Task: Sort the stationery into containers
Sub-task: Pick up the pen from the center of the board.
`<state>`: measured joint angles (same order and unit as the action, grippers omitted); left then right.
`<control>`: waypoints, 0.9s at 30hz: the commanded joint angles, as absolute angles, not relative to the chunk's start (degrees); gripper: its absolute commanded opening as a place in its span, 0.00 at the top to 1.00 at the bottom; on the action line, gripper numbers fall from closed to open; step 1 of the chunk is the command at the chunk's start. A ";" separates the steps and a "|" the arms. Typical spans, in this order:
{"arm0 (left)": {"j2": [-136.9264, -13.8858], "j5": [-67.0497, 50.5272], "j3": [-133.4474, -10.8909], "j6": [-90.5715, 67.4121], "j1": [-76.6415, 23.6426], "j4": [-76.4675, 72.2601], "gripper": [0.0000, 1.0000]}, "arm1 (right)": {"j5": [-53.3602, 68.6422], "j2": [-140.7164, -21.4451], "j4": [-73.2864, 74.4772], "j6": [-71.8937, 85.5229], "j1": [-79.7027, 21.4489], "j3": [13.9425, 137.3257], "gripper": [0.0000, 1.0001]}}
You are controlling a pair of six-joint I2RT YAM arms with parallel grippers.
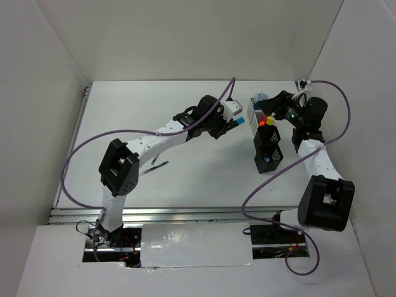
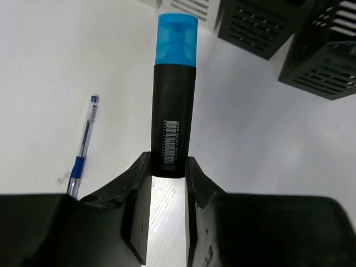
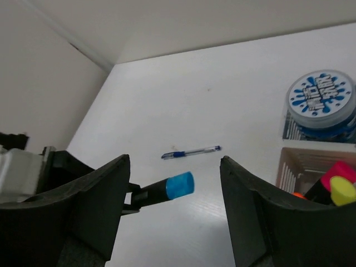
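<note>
My left gripper (image 1: 230, 122) is shut on the lower end of a black highlighter with a blue cap (image 2: 173, 111) and holds it above the table, cap pointing toward the bins. The cap also shows in the right wrist view (image 3: 181, 184). The white mesh bin (image 1: 252, 115) holds pink (image 3: 340, 169) and yellow (image 3: 342, 189) highlighters. My right gripper (image 1: 270, 110) hovers over that bin, open and empty (image 3: 175, 206). Two black mesh bins (image 1: 267, 140) (image 1: 270, 158) stand in a row nearer the arms. A thin pen (image 1: 156, 165) lies on the table to the left.
A round blue-white tub (image 3: 321, 100) sits behind the white bin, at the back of the row. The pen also shows in the left wrist view (image 2: 83, 147) and in the right wrist view (image 3: 192, 152). White walls enclose the table.
</note>
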<state>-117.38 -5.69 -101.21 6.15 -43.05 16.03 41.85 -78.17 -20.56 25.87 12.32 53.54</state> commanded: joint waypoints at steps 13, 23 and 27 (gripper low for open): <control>-101.78 -4.66 -91.67 -2.73 -45.17 9.49 1.00 | 54.49 -85.24 -23.58 48.26 9.41 55.19 0.13; -102.04 -4.22 -91.93 -2.29 -45.79 9.76 1.00 | 56.16 -88.32 -24.52 51.58 5.19 54.67 0.17; -102.30 -4.31 -91.93 -2.29 -45.79 9.75 1.00 | 57.48 -90.43 -24.52 52.73 4.31 54.84 0.25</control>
